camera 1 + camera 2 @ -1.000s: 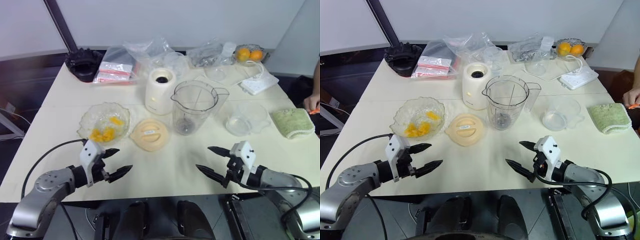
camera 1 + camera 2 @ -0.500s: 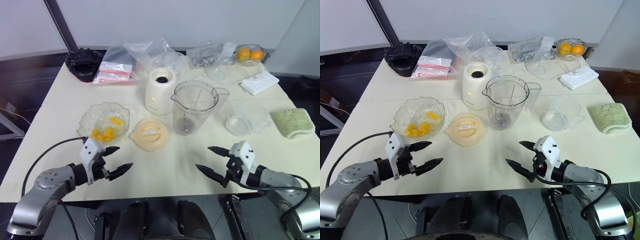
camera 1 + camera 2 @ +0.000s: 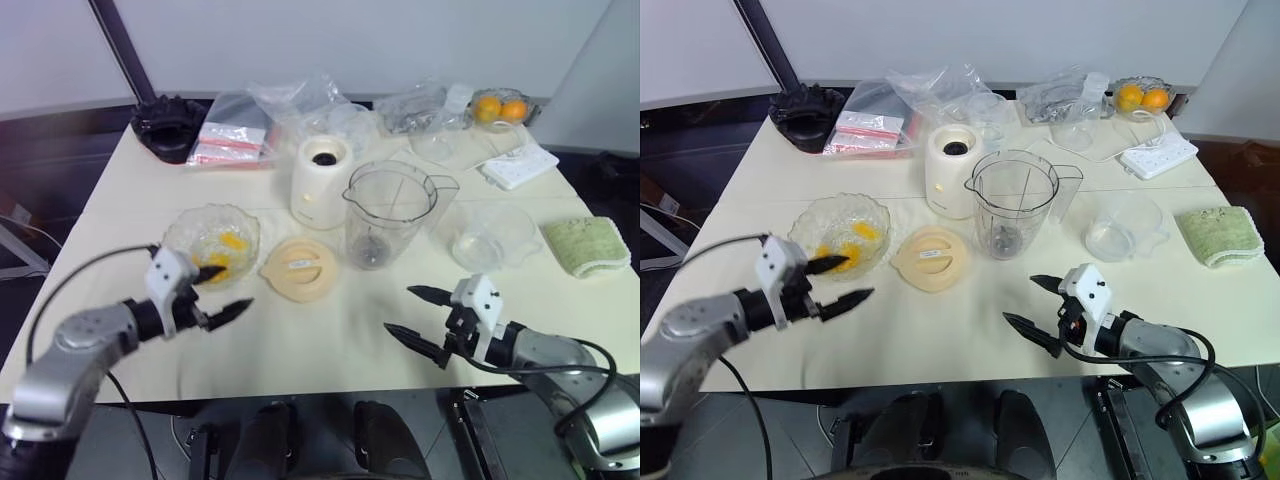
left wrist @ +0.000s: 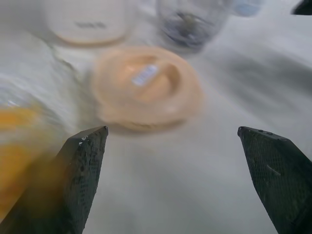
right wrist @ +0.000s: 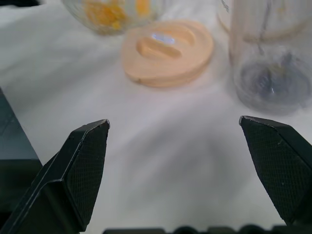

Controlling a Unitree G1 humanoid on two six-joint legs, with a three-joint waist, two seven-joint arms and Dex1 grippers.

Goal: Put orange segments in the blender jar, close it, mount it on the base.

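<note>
The orange segments (image 3: 228, 246) lie in a low glass bowl (image 3: 178, 232) on the left of the table. My left gripper (image 3: 234, 287) is open, and its upper fingertip overlaps the bowl's near rim. The clear blender jar (image 3: 392, 210) stands empty and upright at mid-table. The cream base (image 3: 320, 180) is just behind it to the left. A pale orange lid (image 3: 298, 268) lies flat between bowl and jar, also seen from the wrist as the lid (image 5: 168, 51). My right gripper (image 3: 398, 309) hovers open near the front edge, in front of the jar, holding nothing.
A clear round cup (image 3: 490, 238) and a green cloth (image 3: 585, 245) sit to the right. At the back are whole oranges (image 3: 498, 108) in a dish, plastic bags (image 3: 240, 130), a black object (image 3: 167, 125) and a white power strip (image 3: 518, 165).
My left gripper has lifted and moved forward up to the bowl's near rim, still open. The right gripper has barely shifted. A person's hand at the right edge has gone.
</note>
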